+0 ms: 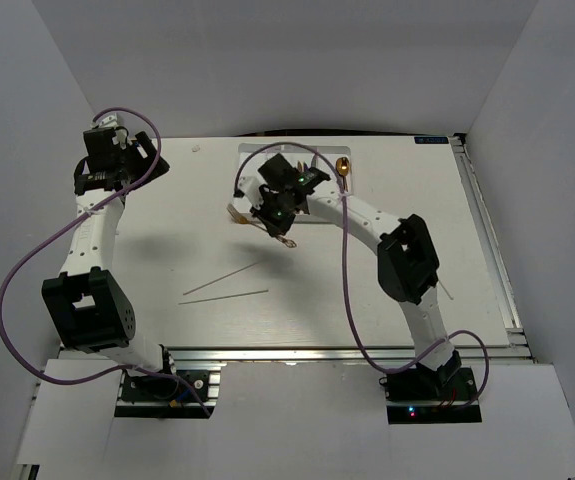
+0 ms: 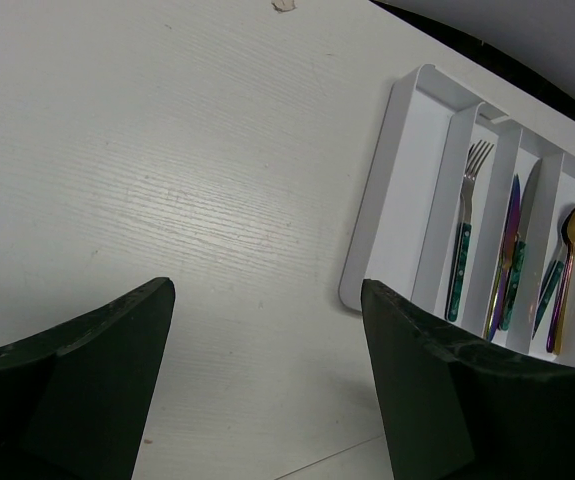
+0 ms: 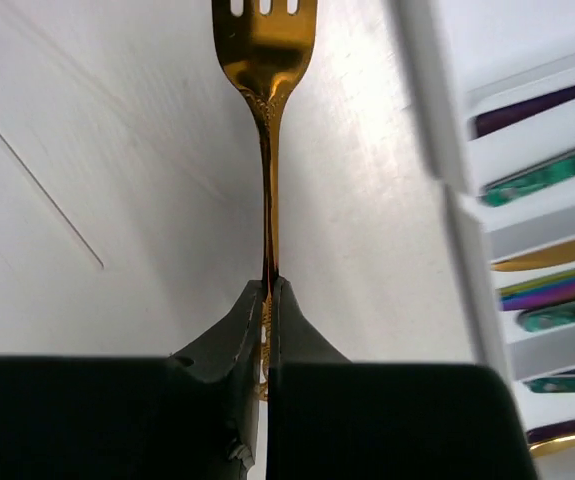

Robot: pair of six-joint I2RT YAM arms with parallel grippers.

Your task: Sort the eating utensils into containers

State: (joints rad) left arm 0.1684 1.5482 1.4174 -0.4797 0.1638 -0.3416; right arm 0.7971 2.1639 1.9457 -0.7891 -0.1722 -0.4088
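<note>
My right gripper (image 3: 270,292) is shut on the handle of a gold fork (image 3: 265,45), whose tines point away from me over the table. In the top view the fork (image 1: 235,214) sits at the front left corner of the white divided tray (image 1: 252,155), which the right arm mostly covers. In the right wrist view the tray's edge (image 3: 445,150) lies to the right of the fork. In the left wrist view the tray (image 2: 397,190) holds a teal-handled fork (image 2: 464,230), a purple knife (image 2: 508,245), a teal-handled knife (image 2: 523,235) and a gold spoon (image 2: 573,255). My left gripper (image 2: 267,300) is open and empty above bare table, left of the tray.
Two thin grey sticks (image 1: 222,278) (image 1: 224,295) lie on the table's middle; one shows in the right wrist view (image 3: 37,180). Grey enclosure walls stand on the left, back and right. A metal rail (image 1: 492,250) runs along the table's right edge.
</note>
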